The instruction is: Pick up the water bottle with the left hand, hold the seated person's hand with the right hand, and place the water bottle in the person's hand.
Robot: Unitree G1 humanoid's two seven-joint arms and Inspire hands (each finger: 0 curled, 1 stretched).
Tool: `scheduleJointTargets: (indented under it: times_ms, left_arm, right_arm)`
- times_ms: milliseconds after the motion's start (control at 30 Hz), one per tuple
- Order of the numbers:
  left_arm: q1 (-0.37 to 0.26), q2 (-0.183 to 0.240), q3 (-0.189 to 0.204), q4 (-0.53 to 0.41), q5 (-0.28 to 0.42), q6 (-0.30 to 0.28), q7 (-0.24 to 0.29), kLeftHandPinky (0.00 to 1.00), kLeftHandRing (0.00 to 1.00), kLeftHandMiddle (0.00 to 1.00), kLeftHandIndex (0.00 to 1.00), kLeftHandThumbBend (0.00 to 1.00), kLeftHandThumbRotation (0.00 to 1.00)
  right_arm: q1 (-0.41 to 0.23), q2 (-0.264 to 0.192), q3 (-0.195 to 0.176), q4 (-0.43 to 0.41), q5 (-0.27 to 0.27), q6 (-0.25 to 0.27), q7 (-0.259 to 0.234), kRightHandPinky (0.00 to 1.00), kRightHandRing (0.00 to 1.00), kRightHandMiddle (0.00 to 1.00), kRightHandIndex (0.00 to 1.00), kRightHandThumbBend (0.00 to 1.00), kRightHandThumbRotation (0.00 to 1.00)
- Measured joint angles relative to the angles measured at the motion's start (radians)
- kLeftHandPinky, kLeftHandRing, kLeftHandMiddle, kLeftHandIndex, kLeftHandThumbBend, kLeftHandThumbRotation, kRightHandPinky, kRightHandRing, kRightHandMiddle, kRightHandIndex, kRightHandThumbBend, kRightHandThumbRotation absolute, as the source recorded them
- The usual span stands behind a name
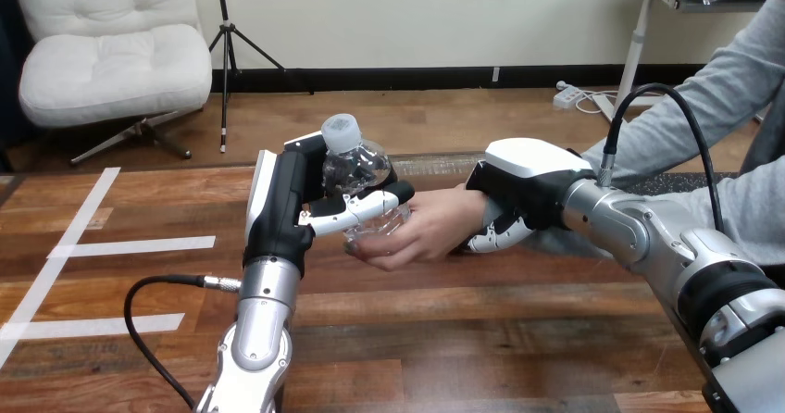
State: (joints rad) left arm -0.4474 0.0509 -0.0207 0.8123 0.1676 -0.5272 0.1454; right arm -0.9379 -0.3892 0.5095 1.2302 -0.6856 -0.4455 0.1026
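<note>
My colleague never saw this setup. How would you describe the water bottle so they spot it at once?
Over the wooden table, follow the robot's left arm to its left hand. The water bottle sits cap-up in its grip, base against the person's hand; it alone is see-through, topped by a pale cap.

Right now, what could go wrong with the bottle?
1. The bottle sits between the left hand and the person's hand, above the table. If the left fingers open too soon, it might drop.
2. Those fingers lie close to the person's hand and could pinch it.
3. The right hand is curled round the person's wrist; a tug might jolt the handover.
</note>
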Motion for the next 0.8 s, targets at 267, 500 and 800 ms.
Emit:
scheduleJointTargets:
  times_ms: [267, 500, 800]
  left_arm:
    - [-0.032, 0.005, 0.001, 0.055, -0.002, -0.024, 0.0, 0.32, 0.36, 0.41, 0.42, 0.7, 0.0]
    - [-0.056, 0.008, 0.001, 0.086, -0.002, -0.04, 0.0, 0.32, 0.36, 0.41, 0.42, 0.71, 0.0]
    - [-0.077, 0.008, 0.001, 0.107, -0.004, -0.053, -0.002, 0.31, 0.36, 0.41, 0.42, 0.71, 0.0]
  right_arm:
    - [0.0, -0.001, 0.0, 0.0, 0.0, 0.0, 0.0, 0.26, 0.31, 0.37, 0.37, 0.45, 0.31]
    - [0.0, -0.002, 0.0, 0.0, 0.0, 0.0, 0.0, 0.25, 0.29, 0.36, 0.36, 0.45, 0.31]
    - [0.0, -0.003, 0.0, 0.0, 0.001, 0.0, 0.0, 0.25, 0.3, 0.36, 0.37, 0.45, 0.32]
